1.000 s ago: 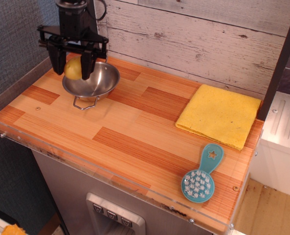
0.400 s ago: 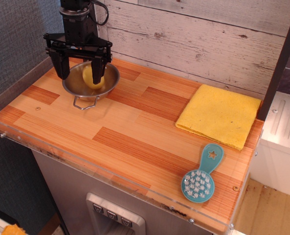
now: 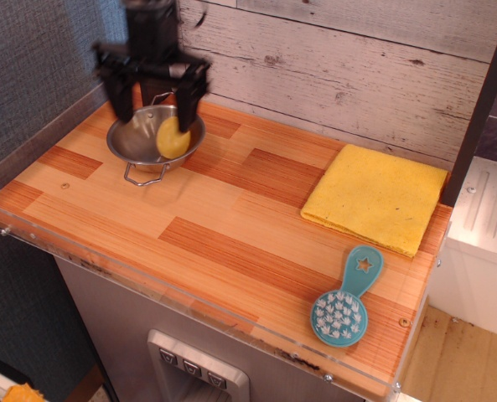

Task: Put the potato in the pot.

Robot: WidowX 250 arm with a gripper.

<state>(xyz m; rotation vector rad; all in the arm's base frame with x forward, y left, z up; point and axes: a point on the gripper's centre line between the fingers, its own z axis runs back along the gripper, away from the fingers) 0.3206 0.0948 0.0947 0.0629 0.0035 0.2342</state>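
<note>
The pale yellow potato [image 3: 172, 139] lies inside the shiny steel pot [image 3: 135, 148] at the back left of the wooden counter, resting against the pot's right side. A wire loop handle [image 3: 142, 177] sticks out at the pot's front. My black gripper [image 3: 155, 103] hangs just above the pot, blurred by motion. Its jaws stand wide apart and hold nothing, one finger [image 3: 121, 99] over the pot's left rim and the other over the right rim.
A folded yellow cloth [image 3: 374, 197] lies at the right back of the counter. A teal brush [image 3: 347, 300] lies near the front right corner. A white plank wall [image 3: 340, 67] runs behind the counter, and a clear strip edges its front [image 3: 189, 303].
The gripper, shut on the potato a second ago, has opened and let it go into the pot, then shifted right. The potato has settled lower in the pot.
</note>
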